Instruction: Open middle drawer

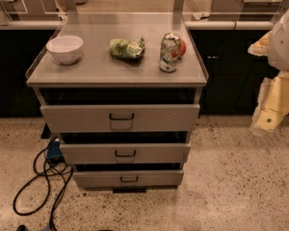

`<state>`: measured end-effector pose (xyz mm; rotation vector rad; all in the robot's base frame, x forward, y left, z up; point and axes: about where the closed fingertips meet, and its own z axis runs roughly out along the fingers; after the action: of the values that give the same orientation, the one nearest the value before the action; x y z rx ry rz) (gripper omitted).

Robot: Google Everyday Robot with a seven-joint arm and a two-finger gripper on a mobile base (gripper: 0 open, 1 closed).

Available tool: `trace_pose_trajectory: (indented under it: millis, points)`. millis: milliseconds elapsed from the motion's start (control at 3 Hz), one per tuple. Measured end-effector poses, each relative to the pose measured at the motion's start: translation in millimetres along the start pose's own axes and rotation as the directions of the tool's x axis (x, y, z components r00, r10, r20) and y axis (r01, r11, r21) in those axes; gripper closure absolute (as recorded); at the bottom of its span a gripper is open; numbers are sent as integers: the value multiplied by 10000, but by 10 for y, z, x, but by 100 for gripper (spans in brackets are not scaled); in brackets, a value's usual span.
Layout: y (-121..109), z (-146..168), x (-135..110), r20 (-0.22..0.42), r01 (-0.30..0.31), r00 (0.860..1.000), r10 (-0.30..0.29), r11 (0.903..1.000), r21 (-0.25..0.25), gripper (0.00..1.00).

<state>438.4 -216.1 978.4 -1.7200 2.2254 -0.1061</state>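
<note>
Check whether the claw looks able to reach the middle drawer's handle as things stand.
Probably yes: the claw hangs at the right, beside the cabinet, and nothing stands between it and the handle of the middle drawer; the floor cable lies off to the left.

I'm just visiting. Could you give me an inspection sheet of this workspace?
Surface: grey cabinet top, holding four items.
Job's things: middle drawer, its black handle untouched.
Clutter: white bowl, green bag, can, orange.
Grippers: gripper at the right edge, well clear of the middle drawer.
Cables: black cables looped on the floor, left.
Surroundings: speckled floor, dark counters behind.
</note>
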Motion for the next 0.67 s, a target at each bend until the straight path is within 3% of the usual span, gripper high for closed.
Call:
trace_pose_trajectory:
  millis: [333, 667]
  points:
    - [9, 18, 11, 66, 47, 10000, -47, 9999, 100, 0]
    - [135, 252, 119, 145, 461, 9988, -465, 9985, 290, 0]
